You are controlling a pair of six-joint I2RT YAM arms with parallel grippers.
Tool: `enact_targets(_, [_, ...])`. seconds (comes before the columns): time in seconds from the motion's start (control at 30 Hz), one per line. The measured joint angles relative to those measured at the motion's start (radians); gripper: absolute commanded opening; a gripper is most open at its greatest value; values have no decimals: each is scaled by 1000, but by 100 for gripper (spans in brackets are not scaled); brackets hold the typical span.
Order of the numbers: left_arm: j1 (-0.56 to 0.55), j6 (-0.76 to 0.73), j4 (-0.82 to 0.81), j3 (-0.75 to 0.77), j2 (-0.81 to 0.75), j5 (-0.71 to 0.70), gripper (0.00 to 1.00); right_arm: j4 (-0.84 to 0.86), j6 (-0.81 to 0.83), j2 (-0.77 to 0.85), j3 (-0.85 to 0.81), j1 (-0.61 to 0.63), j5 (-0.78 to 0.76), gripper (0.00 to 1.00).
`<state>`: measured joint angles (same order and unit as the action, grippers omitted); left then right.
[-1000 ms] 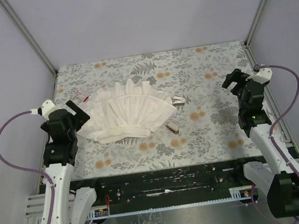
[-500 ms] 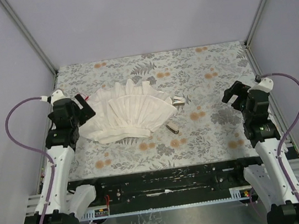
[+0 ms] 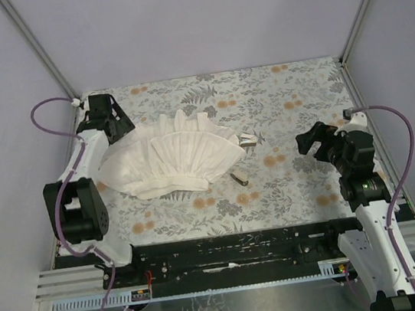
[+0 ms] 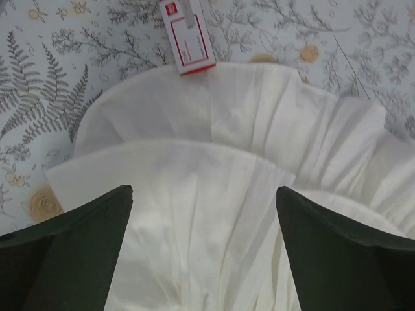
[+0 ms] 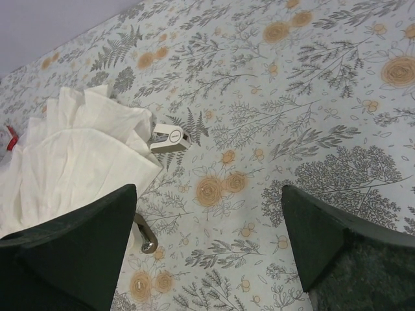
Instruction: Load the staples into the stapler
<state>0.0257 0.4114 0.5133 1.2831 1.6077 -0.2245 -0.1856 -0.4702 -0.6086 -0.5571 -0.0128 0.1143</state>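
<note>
The red box (image 4: 188, 39) with its white label lies flat on the table, touching the far edge of the white pleated cloth (image 4: 214, 162). No staples show. My left gripper (image 4: 204, 188) hangs open above the cloth, short of the box, with nothing between its fingers; from above it (image 3: 117, 126) covers the box. The stapler (image 3: 238, 177), small and dark silver, lies by the cloth's near right corner and shows in the right wrist view (image 5: 146, 240) beside the left finger. My right gripper (image 3: 308, 141) (image 5: 209, 188) is open over bare table to its right.
A small pale beige tray-like piece (image 5: 170, 138) (image 3: 247, 140) sits at the cloth's right tip. The cloth (image 3: 173, 160) spreads across the left-middle of the flowered table (image 3: 291, 89). Grey walls close in the back and sides.
My left arm has swung out to the table's far left corner, bringing its gripper over the cloth's edge by the red box. My right gripper has moved left and lower toward the middle.
</note>
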Motion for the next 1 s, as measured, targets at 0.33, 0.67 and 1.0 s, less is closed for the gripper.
enact_targets(0.33, [95,74,1,279,372,-31,75,4,24,-66,1,2,63,99])
enact_targets(0.67, [125,90,18,441,538,-47,68,4,25,-150,16,2,92,99])
enact_targets(1.0, [141,101,23,525,663,-18,63,5,26,-196,16,2,119,99])
